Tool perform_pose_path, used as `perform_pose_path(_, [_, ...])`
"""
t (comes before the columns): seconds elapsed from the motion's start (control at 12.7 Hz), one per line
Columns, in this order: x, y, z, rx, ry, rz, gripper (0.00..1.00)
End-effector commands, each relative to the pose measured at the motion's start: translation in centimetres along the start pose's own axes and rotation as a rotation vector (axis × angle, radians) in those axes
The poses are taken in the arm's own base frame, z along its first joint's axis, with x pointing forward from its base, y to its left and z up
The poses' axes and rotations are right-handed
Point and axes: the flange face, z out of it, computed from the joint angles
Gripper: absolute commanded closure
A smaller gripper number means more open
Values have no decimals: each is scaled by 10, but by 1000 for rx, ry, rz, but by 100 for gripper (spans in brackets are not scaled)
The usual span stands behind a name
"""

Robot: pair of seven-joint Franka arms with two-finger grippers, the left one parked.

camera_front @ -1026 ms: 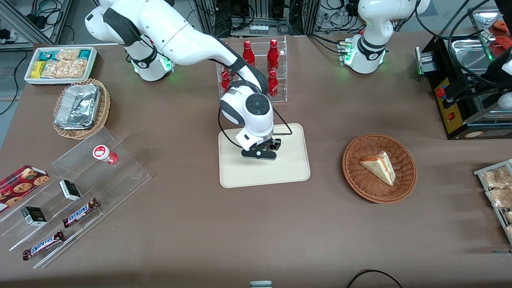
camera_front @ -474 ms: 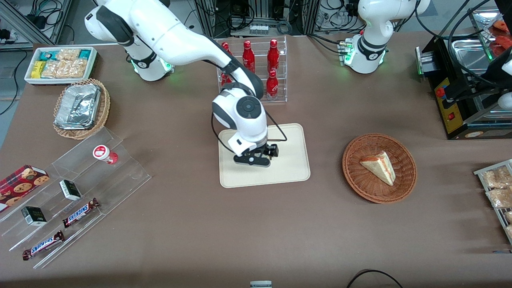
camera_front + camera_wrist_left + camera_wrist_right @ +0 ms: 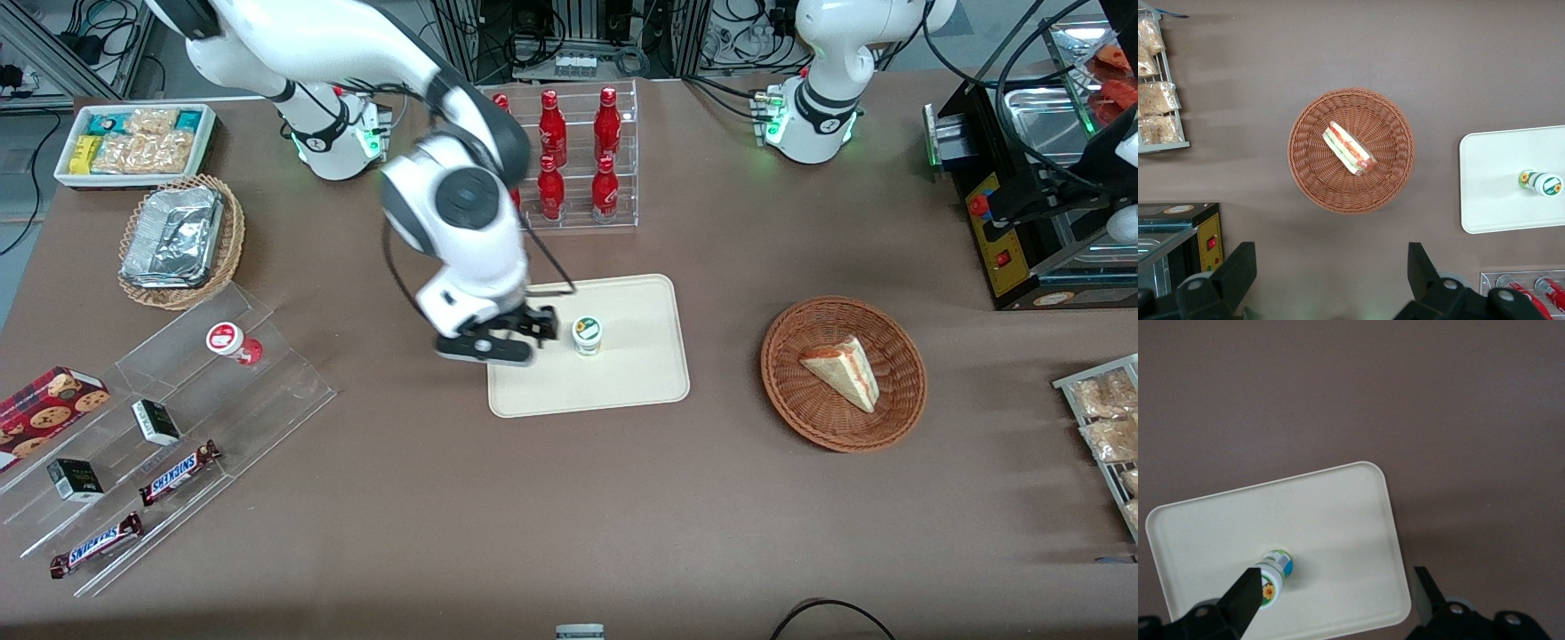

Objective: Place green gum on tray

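The green gum [image 3: 587, 334] stands upright on the cream tray [image 3: 640, 373], near its middle. It also shows in the right wrist view [image 3: 1273, 579] and in the left wrist view [image 3: 1541, 182]. My right gripper [image 3: 498, 342] is open and empty. It hangs raised over the tray's edge toward the working arm's end, beside the gum and apart from it. In the right wrist view the tray [image 3: 1331, 520] lies below the spread fingers [image 3: 1423, 592], and one finger partly covers the gum.
A red-lidded canister [image 3: 233, 342] lies on the clear stepped rack with candy bars. A rack of red bottles [image 3: 578, 160] stands farther from the camera than the tray. A wicker basket with a sandwich [image 3: 843, 372] lies toward the parked arm's end.
My gripper has let go of the gum, risen and moved off toward the working arm's end of the table. The gum, hidden under the gripper before, now stands uncovered on the tray.
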Motion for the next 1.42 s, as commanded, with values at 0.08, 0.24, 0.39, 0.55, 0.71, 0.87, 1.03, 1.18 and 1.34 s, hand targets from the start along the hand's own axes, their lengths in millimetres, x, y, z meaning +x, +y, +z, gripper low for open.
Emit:
perform_pose_path(0.08, [4, 94, -58, 11, -90, -69, 0])
perform_pose_path(0.24, [21, 154, -92, -6, -109, -99, 0])
perform_pose_path(0.39, [35, 216, -117, -16, -130, -120, 0])
perform_pose_path(0.55, [44, 268, -137, -10, -140, -118, 0])
perform_pose_path(0.71, [56, 324, -143, -4, -154, -131, 0])
perform_pose_path(0.87, [68, 375, -147, 7, -153, -156, 0])
perform_pose_path(1.03, [73, 412, -147, 13, -160, -151, 0])
perform_pose_path(1.18, [74, 431, -149, 14, -158, -144, 0])
perform_pose_path(1.34, [76, 438, -154, 12, -149, -130, 0])
